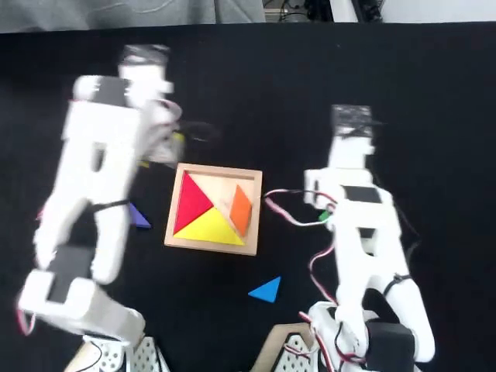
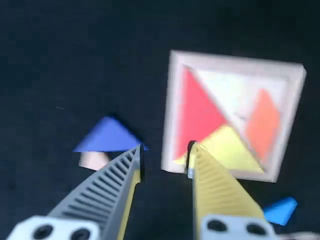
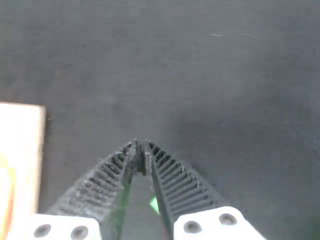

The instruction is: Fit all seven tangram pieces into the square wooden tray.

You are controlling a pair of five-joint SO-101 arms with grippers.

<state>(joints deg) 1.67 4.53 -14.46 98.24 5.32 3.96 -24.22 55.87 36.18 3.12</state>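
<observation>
A square wooden tray [image 1: 220, 168] was seen from above on a black table [image 1: 403, 93], between two white robot arms. Three pieces were laid inside the tray: a red triangle [image 1: 190, 205] along the side toward the left arm, a yellow triangle [image 1: 208, 228] along the side nearest the arm bases, and an orange piece [image 1: 241, 209] against the side toward the right arm. The rest of the tray floor was bare wood. A light blue triangle [image 1: 266, 291] was left on the table outside the tray, off its near corner on the right arm's side. A dark blue triangle [image 2: 107, 136] was left outside the tray on the left arm's side.

The left gripper [image 2: 165, 147] was held above the table just beside the tray, its fingers spread and nothing between them. The right gripper [image 3: 140, 147] was held over bare table beside the tray, its fingers pressed together on nothing.
</observation>
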